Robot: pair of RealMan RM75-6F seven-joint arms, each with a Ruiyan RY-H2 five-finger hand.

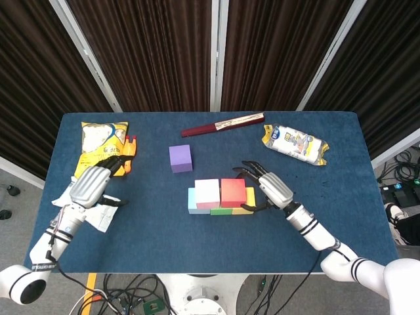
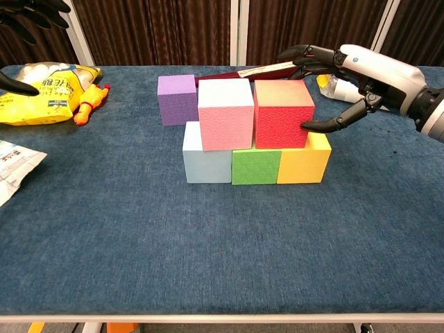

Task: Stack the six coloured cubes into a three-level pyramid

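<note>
Light blue (image 2: 205, 163), green (image 2: 255, 166) and yellow (image 2: 304, 163) cubes form a row mid-table. On top of them sit a pink cube (image 2: 225, 114) and a red cube (image 2: 281, 114), side by side and touching. My right hand (image 2: 368, 66) holds the red cube (image 1: 233, 192), thumb at its near right edge and fingers behind its far side. A purple cube (image 1: 180, 158) stands alone on the table behind the row to the left. My left hand (image 1: 92, 185) hovers at the table's left edge, fingers apart and holding nothing.
A yellow chip bag (image 1: 98, 141), an orange toy (image 1: 129, 154) and a white packet (image 1: 98, 213) lie around my left hand. A dark red folded fan (image 1: 223, 123) and a white-and-yellow snack pack (image 1: 295, 143) lie along the far side.
</note>
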